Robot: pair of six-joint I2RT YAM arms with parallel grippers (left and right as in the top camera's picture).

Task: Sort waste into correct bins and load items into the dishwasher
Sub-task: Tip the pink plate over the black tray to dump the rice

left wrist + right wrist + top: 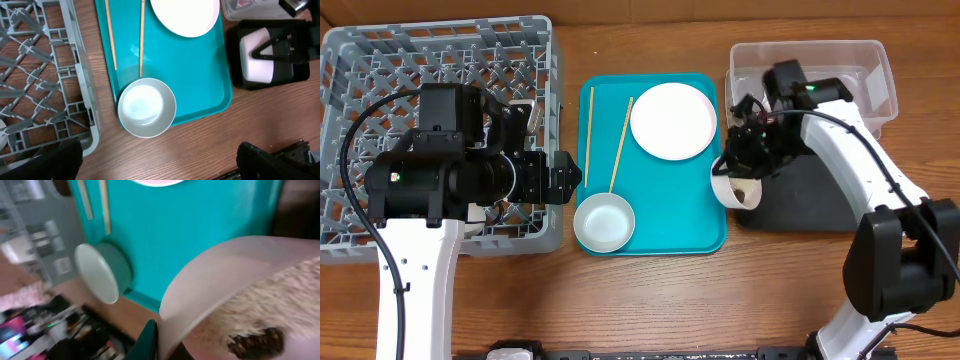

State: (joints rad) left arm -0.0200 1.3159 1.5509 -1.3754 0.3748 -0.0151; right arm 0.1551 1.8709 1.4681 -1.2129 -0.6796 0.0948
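Right wrist view shows the small white bowl pinched by its rim in the right claw and tipped on edge, with rice grains and a brown lump clinging inside. The bowl looks stiff, light, smooth-glazed and breakable. I judge the rim the right place to hold it, though it could slip if shaken hard. Directly beneath the claw lies the black tray, with the teal tray just beside it. The right forearm reaches in with its wrist rolled over. The left claw gapes wide and empty, with the dish rack below and behind it.
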